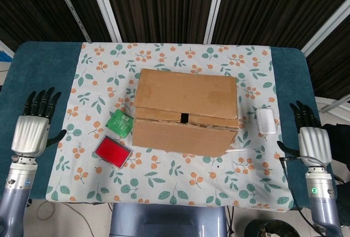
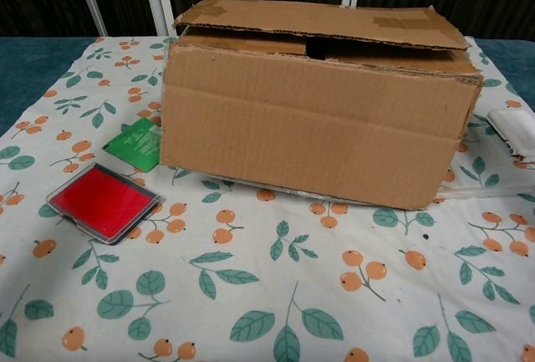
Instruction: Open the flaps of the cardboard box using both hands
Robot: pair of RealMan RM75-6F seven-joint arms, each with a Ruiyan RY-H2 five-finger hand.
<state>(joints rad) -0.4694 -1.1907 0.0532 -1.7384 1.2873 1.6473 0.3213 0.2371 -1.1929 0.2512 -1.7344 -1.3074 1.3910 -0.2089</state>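
On the table's center sits your box (image 1: 186, 117), near flap hanging down front. Your left hand (image 1: 33, 130) and right hand (image 1: 310, 141) hover wide, fingers spread, empty.

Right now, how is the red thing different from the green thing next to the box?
The red square case is bigger and lies clear of the cardboard box; the green packet is smaller, thinner and is tucked against the box's side. Both lie flat on the floral cloth.
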